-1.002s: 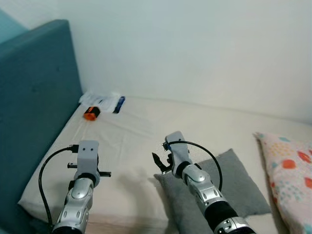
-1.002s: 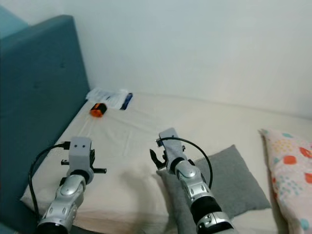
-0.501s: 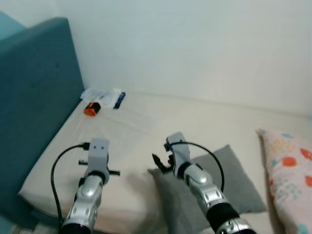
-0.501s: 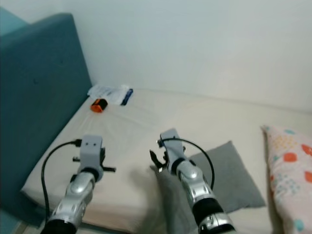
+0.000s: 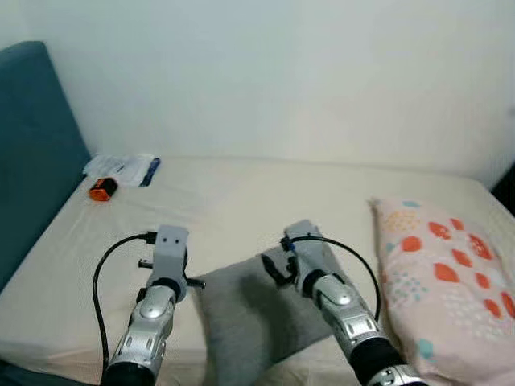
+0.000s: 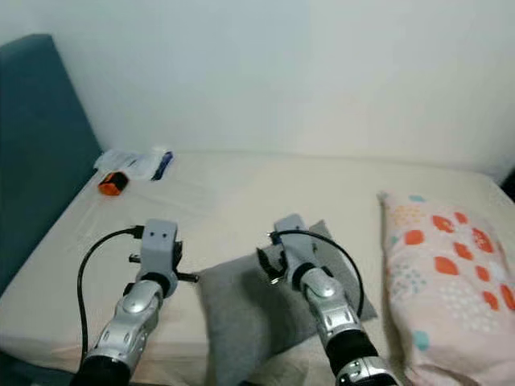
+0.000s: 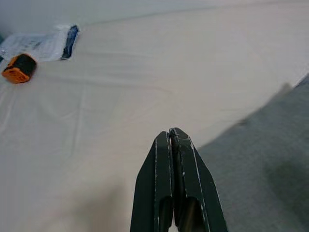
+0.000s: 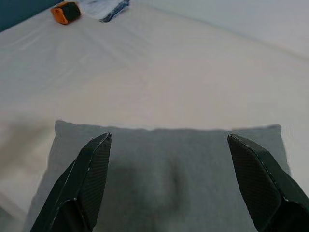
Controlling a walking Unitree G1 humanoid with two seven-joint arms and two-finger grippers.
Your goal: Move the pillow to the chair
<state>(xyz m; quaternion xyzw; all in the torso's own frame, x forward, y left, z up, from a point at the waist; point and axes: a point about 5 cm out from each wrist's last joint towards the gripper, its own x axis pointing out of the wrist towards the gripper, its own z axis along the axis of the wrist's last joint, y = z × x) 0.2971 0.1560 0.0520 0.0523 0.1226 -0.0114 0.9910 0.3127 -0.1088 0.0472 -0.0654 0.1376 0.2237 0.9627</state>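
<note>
Right gripper (image 8: 164, 193) is spread wide above the grey pillow (image 8: 164, 188), one finger out toward each side edge, nothing held yet. Left gripper (image 7: 175, 140) has fingers pressed together, empty, hanging over the sheet just beside that pillow's near corner.

Biggest to smallest from my right gripper: bed (image 5: 241, 193) under everything; teal headboard (image 5: 32, 153) far off on the left; patterned pillow (image 5: 442, 273) just right of the arm; grey pillow directly underneath; orange gadget (image 5: 102, 189) and a plastic packet (image 5: 121, 166) well ahead-left by the headboard.

Change since a second ago: head has swung right, so headboard slid partly out and the patterned pillow came fully in. My right gripper now sits over the pillow's middle, not its corner. I read that as lined up for the grab. No chair in sight.
</note>
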